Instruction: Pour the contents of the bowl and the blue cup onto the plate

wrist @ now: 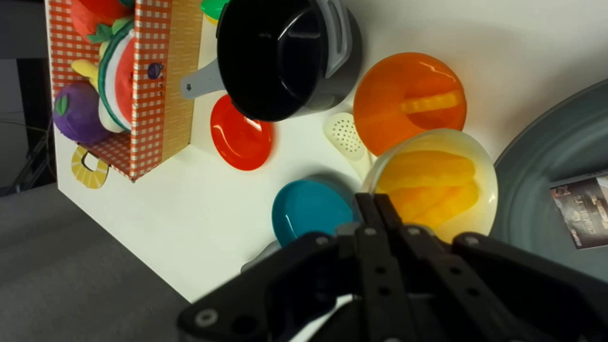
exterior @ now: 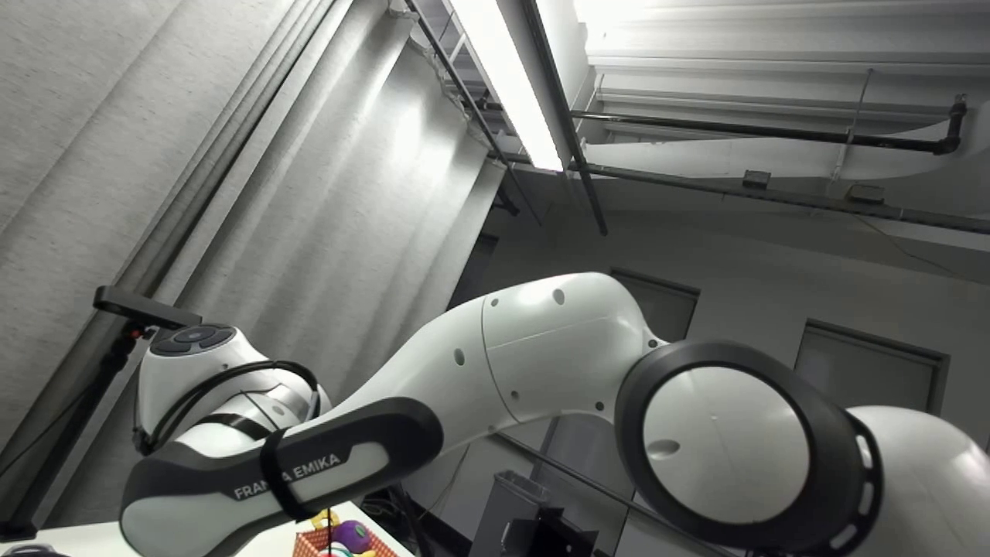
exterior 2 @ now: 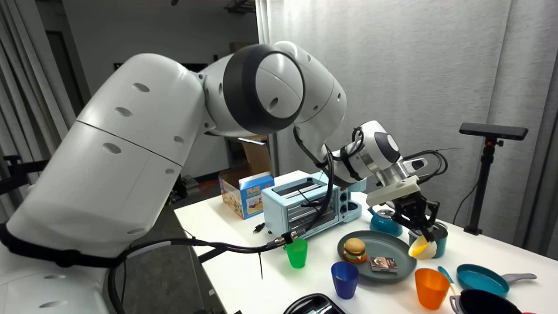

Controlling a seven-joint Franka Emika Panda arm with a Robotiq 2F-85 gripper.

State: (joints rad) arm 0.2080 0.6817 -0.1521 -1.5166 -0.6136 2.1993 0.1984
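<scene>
My gripper (wrist: 375,199) is shut on the rim of a cream-white bowl (wrist: 487,190) that holds yellow-orange pieces (wrist: 427,180). In an exterior view the gripper (exterior 2: 429,235) holds the bowl (exterior 2: 430,250) above the table at the right edge of the grey plate (exterior 2: 396,246), with the bowl tilted and its inside showing. The plate (wrist: 527,190) bears a toy burger (exterior 2: 355,249) and a small dark box (exterior 2: 383,264). The blue cup (exterior 2: 345,283) stands upright in front of the plate; its contents barely show. The gripper is out of view in an exterior view.
An orange cup (exterior 2: 431,288) with a yellow piece inside, a teal pan (exterior 2: 481,279) and a black pot (wrist: 275,57) stand near the bowl. A green cup (exterior 2: 297,253), a light-blue toaster oven (exterior 2: 311,205) and a teal kettle (exterior 2: 385,223) surround the plate. A checked basket (wrist: 175,71) holds toys.
</scene>
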